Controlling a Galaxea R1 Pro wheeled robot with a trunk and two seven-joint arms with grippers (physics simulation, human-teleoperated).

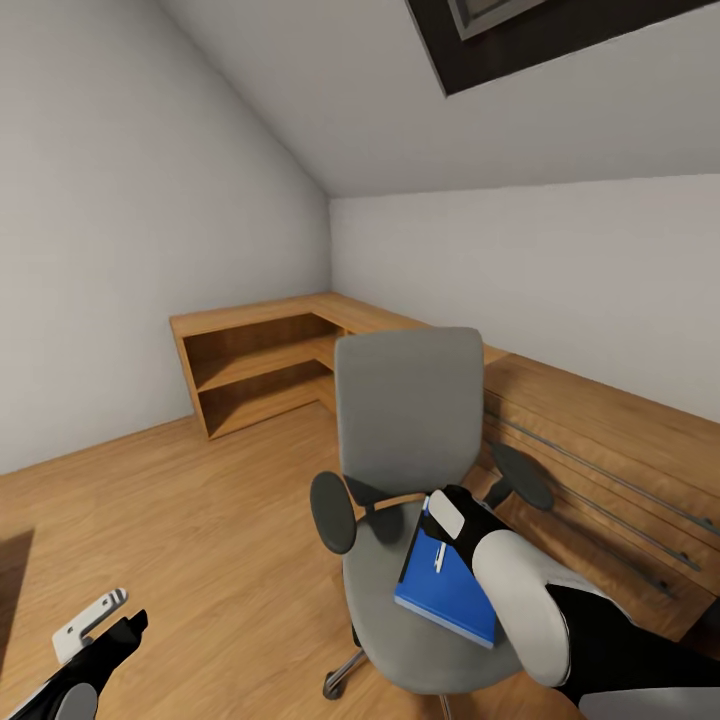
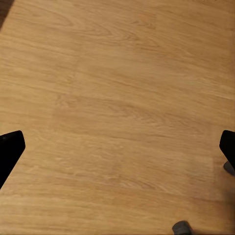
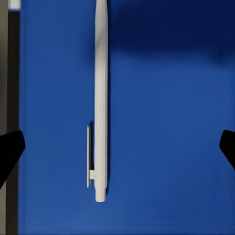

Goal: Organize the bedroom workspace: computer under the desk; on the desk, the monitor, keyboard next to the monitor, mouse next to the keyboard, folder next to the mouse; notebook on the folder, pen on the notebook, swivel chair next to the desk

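— Progress is judged to be slight: the folder (image 1: 447, 585) is seen lying on the chair (image 1: 405, 520) seat, with the pen (image 3: 100, 98) lying on its blue cover. Neither has been moved to a desk yet.

— And the hands?

— The right gripper (image 3: 117, 147) is held just above the folder, fingers spread wide to either side of the pen, nothing grasped. The left gripper (image 2: 117, 147) is likewise spread wide and empty, pointed at bare floor (image 2: 117, 88).

— What is left, then?

— Nearly everything, as far as can be told: folder to be placed, notebook and pen stacked, chair positioned. Monitor, keyboard and mouse cannot be judged from what is visible.

— And the room?

— Light wood boards are laid underfoot; grey walls slope up to a dark-framed skylight (image 1: 560, 35). An open wooden shelf unit (image 1: 260, 365) is set in the corner, and a dresser (image 1: 600, 470) with long bar handles stands close behind the chair.
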